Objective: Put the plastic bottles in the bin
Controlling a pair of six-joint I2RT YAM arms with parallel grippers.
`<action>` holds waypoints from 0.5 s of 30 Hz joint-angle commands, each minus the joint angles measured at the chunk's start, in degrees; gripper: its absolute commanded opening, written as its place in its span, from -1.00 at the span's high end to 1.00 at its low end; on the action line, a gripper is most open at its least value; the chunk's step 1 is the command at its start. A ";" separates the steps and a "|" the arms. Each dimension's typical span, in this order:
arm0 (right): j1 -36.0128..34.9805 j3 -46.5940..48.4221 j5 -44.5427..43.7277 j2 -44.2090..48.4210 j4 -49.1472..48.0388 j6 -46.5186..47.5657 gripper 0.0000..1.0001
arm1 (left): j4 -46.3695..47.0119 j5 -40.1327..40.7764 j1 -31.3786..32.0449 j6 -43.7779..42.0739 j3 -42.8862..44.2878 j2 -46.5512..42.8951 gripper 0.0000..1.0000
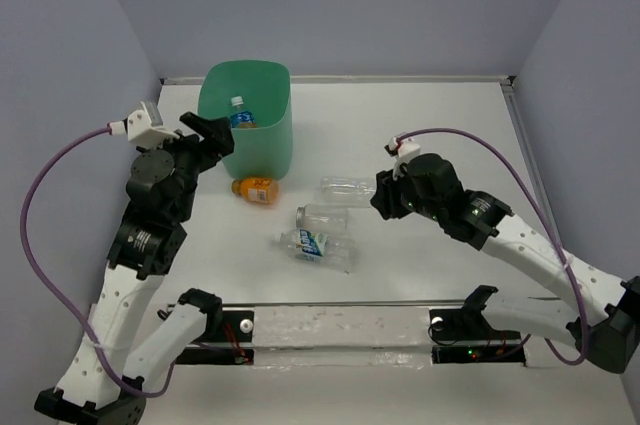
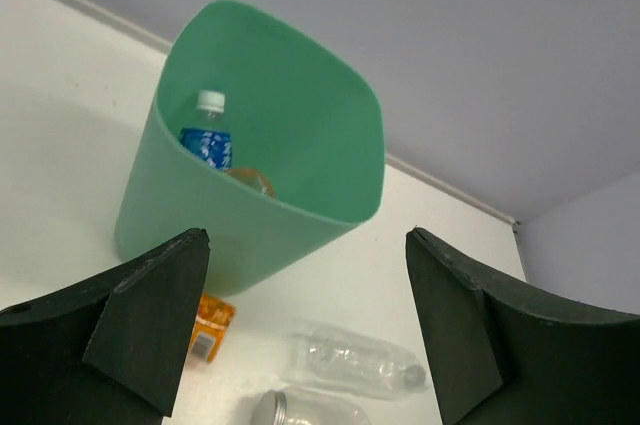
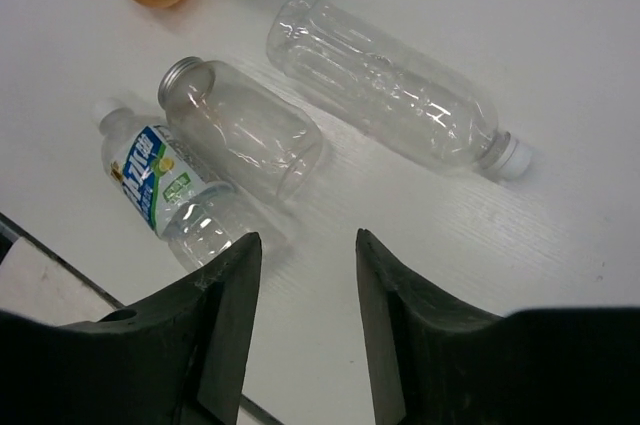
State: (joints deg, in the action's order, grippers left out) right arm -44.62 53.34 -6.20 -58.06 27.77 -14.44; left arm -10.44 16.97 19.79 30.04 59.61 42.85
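Between lilac walls (image 1: 400,5), white, perhaps wood-grained table (image 1: 440,125) bears bin (image 1: 262,145).

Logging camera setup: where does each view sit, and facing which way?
Top external: above and behind the bases, looking down on the white table; both arms show.
Left wrist: behind the left gripper, facing the tall mint-green plastic bin; its fingers frame it.
Right wrist: behind the right gripper, looking down at the clear capped plastic bottle; fingers below.
Shared: both wrist views catch that bottle.

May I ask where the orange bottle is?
In the top view the orange bottle lies left of centre, by the base of the green bin, left of the capless clear bottle.
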 commanded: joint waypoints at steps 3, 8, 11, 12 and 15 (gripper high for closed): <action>2.78 7.21 3.99 -7.06 -1.93 6.25 -0.16 | -17.68 6.13 0.16 6.34 -3.80 -8.39 -0.72; 6.65 9.50 11.02 -11.53 -1.58 9.42 -0.32 | -26.20 12.12 0.16 11.35 -6.69 -12.79 -0.69; 8.41 10.20 13.49 -13.04 -1.05 11.53 -0.36 | -28.32 12.12 0.16 13.81 -8.37 -13.84 -0.70; 9.19 10.29 14.27 -14.00 -0.79 11.88 -0.38 | -29.54 12.21 0.16 15.21 -9.42 -13.93 -0.70; 9.20 10.82 15.77 -15.93 0.35 15.91 -0.51 | -32.71 13.18 0.16 18.11 -10.57 -13.76 -0.72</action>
State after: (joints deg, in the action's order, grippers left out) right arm -35.79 61.06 4.64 -72.31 27.92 -4.73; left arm -37.65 27.18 19.79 42.96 50.74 29.08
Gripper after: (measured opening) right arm 0.710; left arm 0.851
